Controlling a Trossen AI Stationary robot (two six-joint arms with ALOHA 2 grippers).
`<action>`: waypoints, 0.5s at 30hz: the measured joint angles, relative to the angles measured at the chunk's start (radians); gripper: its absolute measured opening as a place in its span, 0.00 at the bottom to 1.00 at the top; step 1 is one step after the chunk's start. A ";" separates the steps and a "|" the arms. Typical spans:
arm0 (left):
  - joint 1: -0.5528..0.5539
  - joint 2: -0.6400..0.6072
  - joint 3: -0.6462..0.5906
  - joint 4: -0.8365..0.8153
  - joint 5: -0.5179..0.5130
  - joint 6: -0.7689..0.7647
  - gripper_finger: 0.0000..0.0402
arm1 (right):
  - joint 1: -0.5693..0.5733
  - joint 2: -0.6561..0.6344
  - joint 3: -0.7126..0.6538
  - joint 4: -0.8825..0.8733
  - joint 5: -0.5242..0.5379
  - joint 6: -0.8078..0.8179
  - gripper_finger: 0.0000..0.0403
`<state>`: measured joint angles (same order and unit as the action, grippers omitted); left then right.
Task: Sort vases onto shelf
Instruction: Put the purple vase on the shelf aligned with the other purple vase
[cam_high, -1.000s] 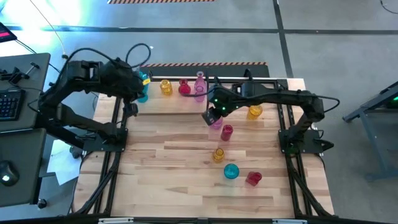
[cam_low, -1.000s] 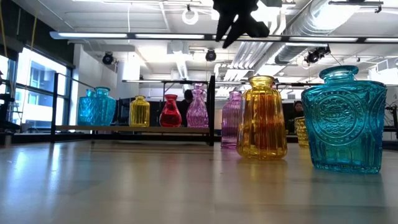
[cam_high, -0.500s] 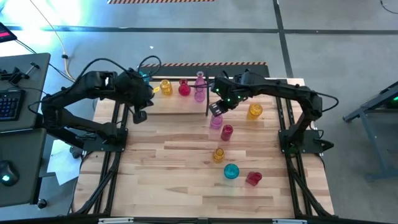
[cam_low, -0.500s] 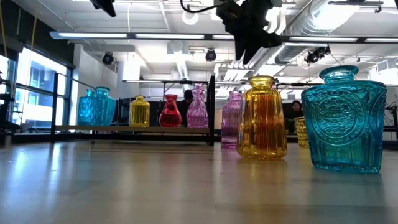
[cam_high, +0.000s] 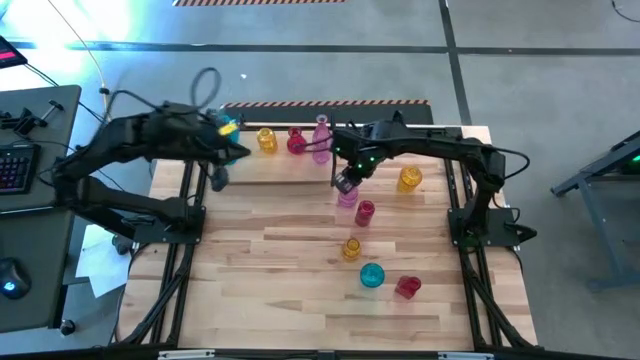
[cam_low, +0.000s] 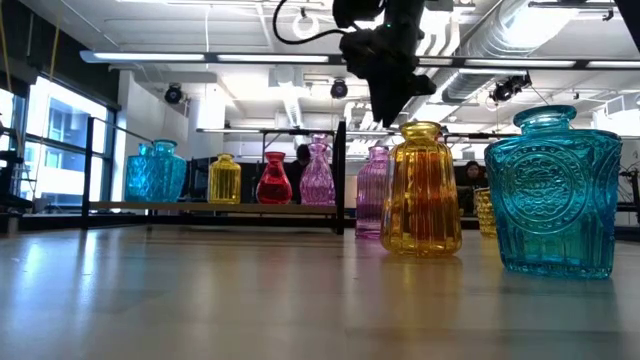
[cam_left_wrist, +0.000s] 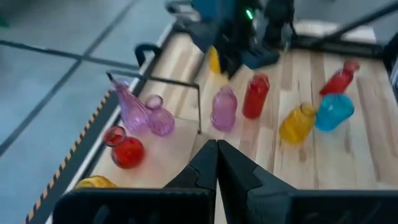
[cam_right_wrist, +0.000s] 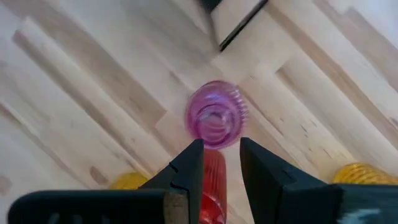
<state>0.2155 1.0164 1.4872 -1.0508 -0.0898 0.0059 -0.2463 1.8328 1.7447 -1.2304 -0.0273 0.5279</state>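
Right hand (cam_high: 345, 184) hovers directly above the ribbed pink glass vase (cam_high: 347, 197), fingers parted narrowly, empty. Vase stands upright, long axis vertical, mouth up, on the wooden worktop (cam_high: 260, 270) just off the end of the black-rod shelf (cam_high: 270, 168) near the far edge. Red glass vase (cam_high: 365, 212) upright just beside it. Left hand (cam_left_wrist: 216, 163) closed, empty, raised over the shelf's other end.
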 joint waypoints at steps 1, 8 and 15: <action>0.000 -0.022 0.000 0.001 -0.008 -0.003 0.00 | 0.007 0.000 0.000 -0.002 -0.001 -0.018 0.22; 0.000 -0.153 0.000 0.001 -0.021 -0.026 0.00 | 0.016 -0.002 0.000 0.019 0.018 -0.035 0.22; 0.000 -0.239 0.000 0.000 0.049 0.002 0.00 | 0.018 0.000 0.000 0.077 0.025 -0.062 0.22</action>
<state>0.2153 0.7774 1.4876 -1.0508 -0.0406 0.0080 -0.2287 1.8327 1.7447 -1.1534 -0.0022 0.4655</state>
